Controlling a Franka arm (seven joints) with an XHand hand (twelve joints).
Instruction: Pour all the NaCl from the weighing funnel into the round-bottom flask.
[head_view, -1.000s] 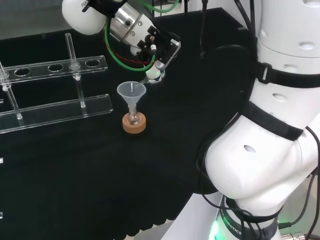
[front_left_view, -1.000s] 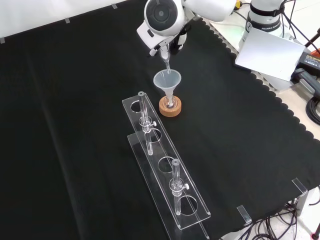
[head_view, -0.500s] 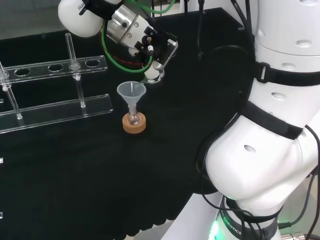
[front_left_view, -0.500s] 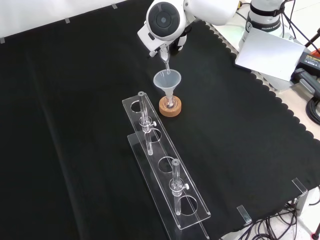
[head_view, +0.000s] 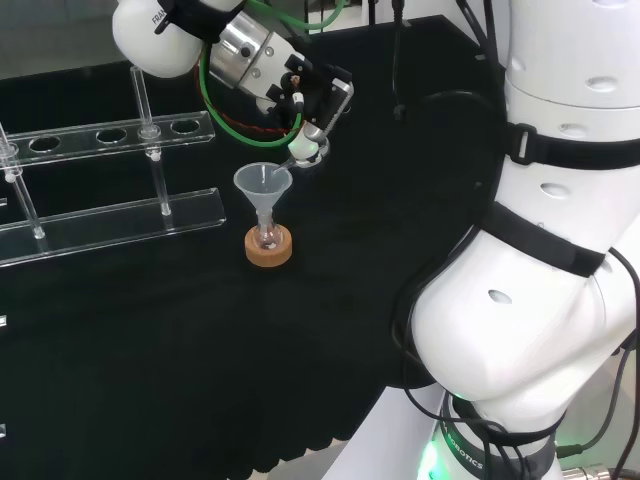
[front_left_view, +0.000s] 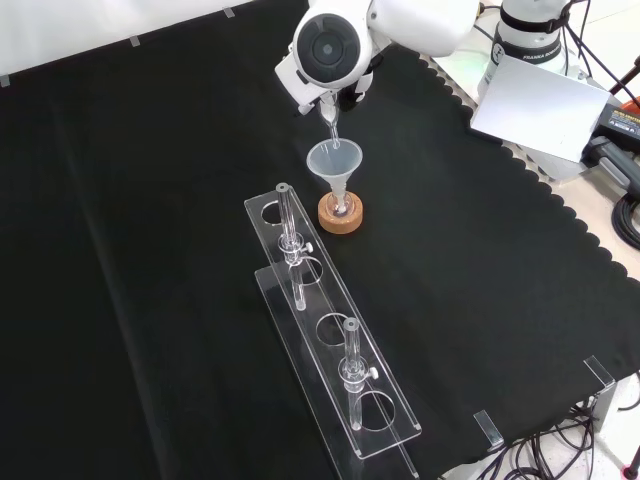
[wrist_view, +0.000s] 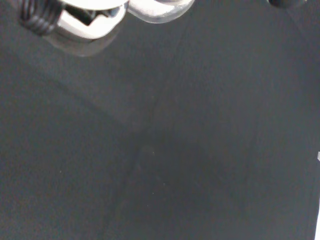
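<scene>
Over the last second I've kept the black and white hand (head_view: 318, 98) at the same height, apparently pinching the clear glass weighing funnel (front_left_view: 331, 127), steepening its tilt over the clear plastic funnel (head_view: 263, 183) atop the small round-bottom flask (head_view: 267, 238); pour underway.

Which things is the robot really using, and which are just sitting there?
Being used:
- hand
- weighing funnel, tipped over the big funnel
- big funnel in the flask
- round-bottom flask on its cork ring

Just sitting there:
- clear rack with its glass tubes
</scene>
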